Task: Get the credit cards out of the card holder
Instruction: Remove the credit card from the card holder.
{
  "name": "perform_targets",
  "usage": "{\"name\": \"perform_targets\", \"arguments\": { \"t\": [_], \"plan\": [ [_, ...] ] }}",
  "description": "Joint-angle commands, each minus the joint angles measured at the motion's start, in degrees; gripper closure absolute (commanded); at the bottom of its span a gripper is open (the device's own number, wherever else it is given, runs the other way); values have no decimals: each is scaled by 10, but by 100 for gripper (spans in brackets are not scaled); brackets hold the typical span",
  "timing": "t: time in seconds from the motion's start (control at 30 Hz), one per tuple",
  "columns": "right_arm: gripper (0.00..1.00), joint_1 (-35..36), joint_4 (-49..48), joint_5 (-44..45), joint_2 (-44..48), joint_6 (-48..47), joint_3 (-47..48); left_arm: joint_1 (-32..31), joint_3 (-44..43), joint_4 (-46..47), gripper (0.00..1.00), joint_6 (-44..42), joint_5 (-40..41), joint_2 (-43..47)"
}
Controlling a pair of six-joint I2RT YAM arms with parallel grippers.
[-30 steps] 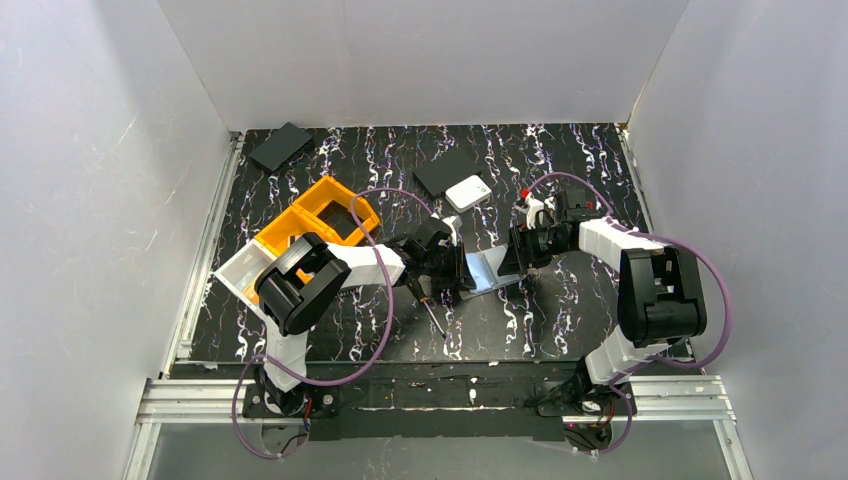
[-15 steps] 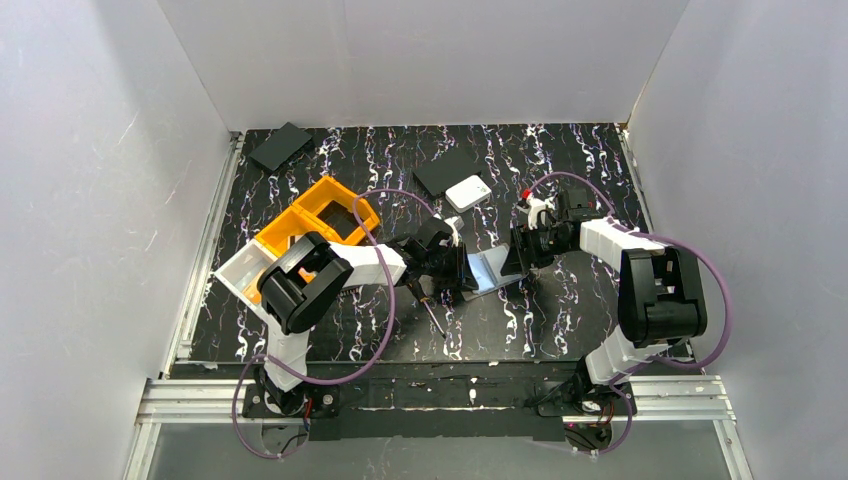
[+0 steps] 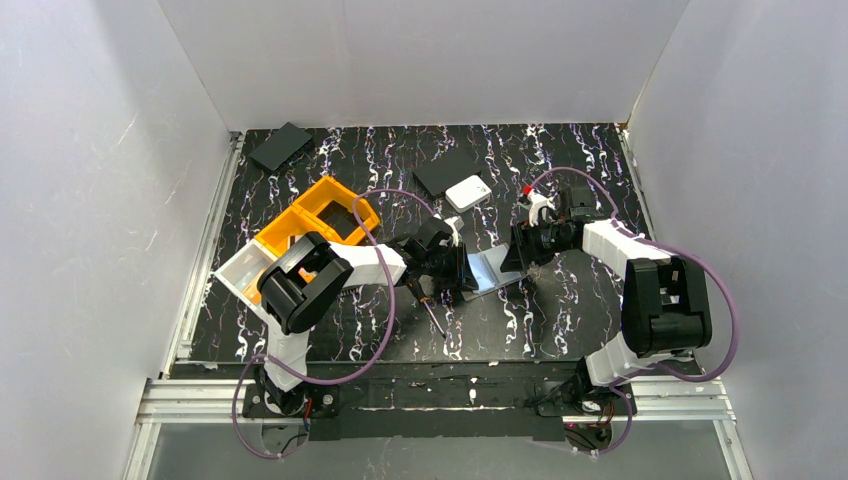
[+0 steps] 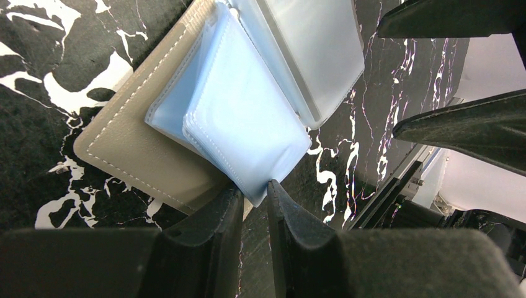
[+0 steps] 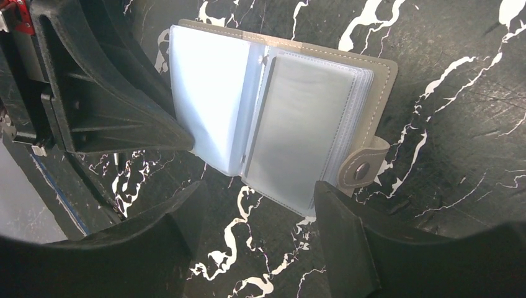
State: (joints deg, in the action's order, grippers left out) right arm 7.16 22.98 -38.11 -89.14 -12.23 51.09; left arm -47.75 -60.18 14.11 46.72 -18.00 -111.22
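Observation:
The card holder [image 3: 488, 268] lies open on the table between both grippers, taupe outside [image 4: 133, 146] and pale blue-grey inside [image 5: 211, 93]. Its snap tab [image 5: 363, 167] sticks out on the right. My left gripper [image 4: 254, 195] is shut on a corner of the holder's pale blue sleeves [image 4: 248, 124]. My right gripper [image 5: 257, 205] hangs open over the near edge of the holder's right half and touches nothing. A greyish sheet [image 5: 304, 124] fills the top sleeve. The credit cards cannot be told apart from the sleeves.
A screwdriver [image 3: 432, 314] lies just in front of the left gripper [image 3: 462, 272]. An orange bin [image 3: 322, 212] and a white tray [image 3: 243, 270] stand to the left. A white square box [image 3: 468, 192] and flat black rectangles [image 3: 281, 145] [image 3: 443, 170] lie at the back.
The right arm has drifted slightly to the right. The left gripper and the holder have stayed still.

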Motion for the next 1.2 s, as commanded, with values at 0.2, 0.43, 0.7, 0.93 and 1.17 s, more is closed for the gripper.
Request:
{"name": "perform_targets", "arguments": {
  "t": [0.2, 0.43, 0.7, 0.93, 1.17],
  "plan": [
    [29, 0, 1, 13, -23, 5, 1, -5, -1, -38, 80, -7, 8, -15],
    [30, 0, 8, -9, -38, 4, 3, -4, -3, -38, 80, -6, 7, -15],
    [35, 0, 12, -50, -42, 1, 4, -4, -2, -37, 80, -5, 4, -17],
    [36, 0, 18, -79, -63, 4, 9, -4, -5, -37, 80, -5, 1, -19],
    [33, 0, -11, -106, -77, 37, -2, -5, -8, -37, 80, -3, -3, -22]
  ]
}}
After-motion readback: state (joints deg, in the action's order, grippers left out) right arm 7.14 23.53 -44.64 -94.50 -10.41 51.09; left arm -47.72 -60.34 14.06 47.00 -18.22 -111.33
